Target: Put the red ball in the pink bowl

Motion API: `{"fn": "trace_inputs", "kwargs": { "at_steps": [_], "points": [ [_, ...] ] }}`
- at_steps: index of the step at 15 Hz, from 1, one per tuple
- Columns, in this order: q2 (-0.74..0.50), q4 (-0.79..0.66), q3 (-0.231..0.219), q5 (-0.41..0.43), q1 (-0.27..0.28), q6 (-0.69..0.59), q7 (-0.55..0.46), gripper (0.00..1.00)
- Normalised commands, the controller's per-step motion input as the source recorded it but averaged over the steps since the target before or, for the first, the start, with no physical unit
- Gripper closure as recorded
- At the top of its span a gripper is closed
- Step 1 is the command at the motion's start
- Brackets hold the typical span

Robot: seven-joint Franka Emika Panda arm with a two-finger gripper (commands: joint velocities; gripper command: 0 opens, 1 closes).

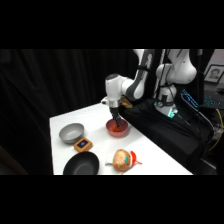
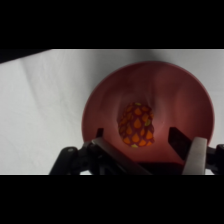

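The pink bowl (image 2: 170, 85) fills the wrist view, and in the side view the same pink bowl (image 1: 123, 132) stands near the table's far right edge. The red ball (image 2: 136, 125), red-orange with a scale-like pattern, lies on the bowl's bottom. My gripper (image 2: 137, 137) reaches down into the bowl and stands open, one finger on each side of the ball with a gap on both sides. In the side view the gripper (image 1: 117, 125) dips into the bowl from above and partly hides the ball.
A grey bowl (image 1: 71, 132) stands at the table's left. In front of it lie a small orange and blue block (image 1: 83, 144) and a black bowl (image 1: 81, 164). A tan round object with a red piece (image 1: 122, 159) lies near the front. Black cloth covers the right side.
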Motion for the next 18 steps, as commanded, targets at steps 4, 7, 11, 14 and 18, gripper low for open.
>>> {"fn": "trace_inputs", "kwargs": {
  "at_steps": [4,7,11,14,18],
  "points": [
    [-0.41,-0.04,-0.013,0.025,0.013,-0.37,-0.14,0.00],
    [-0.42,0.01,-0.003,-0.025,0.009,-0.37,-0.09,0.00],
    [-0.39,0.07,0.016,-0.044,-0.004,-0.37,-0.07,0.00],
    [-0.33,0.13,0.031,-0.090,-0.021,-0.40,-0.04,0.00],
    [-0.25,0.13,0.043,-0.098,-0.032,-0.33,-0.03,0.00]
  ]
}}
